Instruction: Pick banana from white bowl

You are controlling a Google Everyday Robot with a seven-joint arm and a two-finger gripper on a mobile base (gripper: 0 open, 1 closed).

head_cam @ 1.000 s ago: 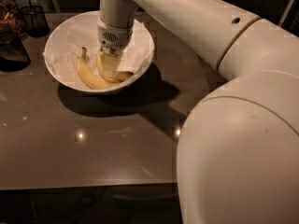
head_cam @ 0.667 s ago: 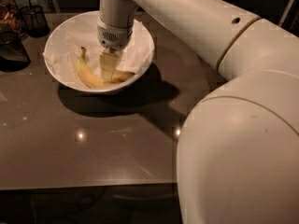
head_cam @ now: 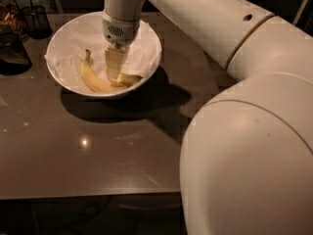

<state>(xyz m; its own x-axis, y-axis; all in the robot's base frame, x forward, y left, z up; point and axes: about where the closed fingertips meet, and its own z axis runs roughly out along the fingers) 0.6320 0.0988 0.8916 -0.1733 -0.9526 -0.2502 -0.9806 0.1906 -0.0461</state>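
The white bowl stands at the back left of the dark table, lined with crumpled white paper. A long curved banana lies in its left half, stem pointing to the far side. A second, plumper yellow banana shows only partly, just right of the gripper, and the rest is hidden by it. My gripper points straight down into the middle of the bowl, between the two bananas and down at their level.
A dark wire-mesh cup stands behind the bowl at the left. A dark container sits at the left edge. My large white arm fills the right side. The table's front edge runs across the bottom.
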